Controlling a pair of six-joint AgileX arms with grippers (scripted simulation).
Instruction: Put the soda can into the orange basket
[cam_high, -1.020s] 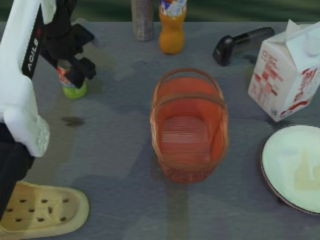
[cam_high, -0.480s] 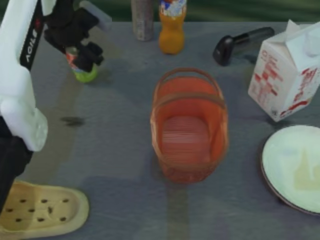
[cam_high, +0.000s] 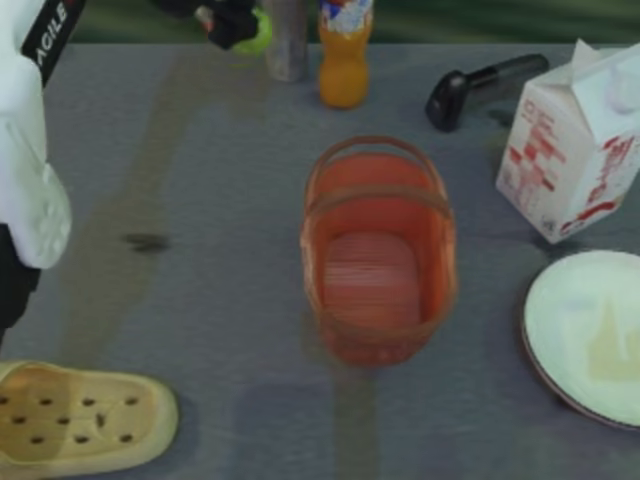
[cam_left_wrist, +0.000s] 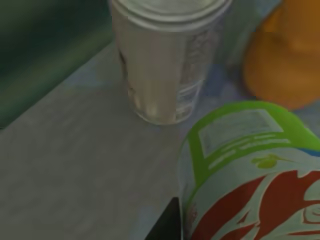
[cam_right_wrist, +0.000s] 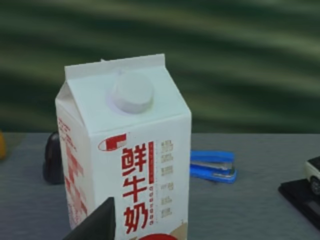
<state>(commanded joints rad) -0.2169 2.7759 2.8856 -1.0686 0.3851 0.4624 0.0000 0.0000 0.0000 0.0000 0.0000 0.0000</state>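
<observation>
My left gripper (cam_high: 235, 22) is at the table's far edge, left of centre, shut on the soda can (cam_high: 256, 33). The can hangs tilted above the table, its lime-green end showing beside a grey metal tin (cam_high: 285, 40). In the left wrist view the can (cam_left_wrist: 250, 170) fills the near corner, showing its red and white label and green band, with one dark finger (cam_left_wrist: 167, 225) against its side. The orange basket (cam_high: 440, 260) stands empty in the middle of the table, handles up. My right arm is outside the top view; its wrist camera faces a milk carton (cam_right_wrist: 130, 160).
An orange juice bottle (cam_high: 344, 60) stands just right of the grey tin. A black scanner (cam_high: 480, 88) and the milk carton (cam_high: 575, 150) are at the back right. A white plate (cam_high: 590, 335) lies at the right edge and a yellow slipper (cam_high: 80, 420) at the front left.
My left gripper has lifted the soda can off the table at the left and carried it toward the far edge and to the right, up beside the grey tin.
</observation>
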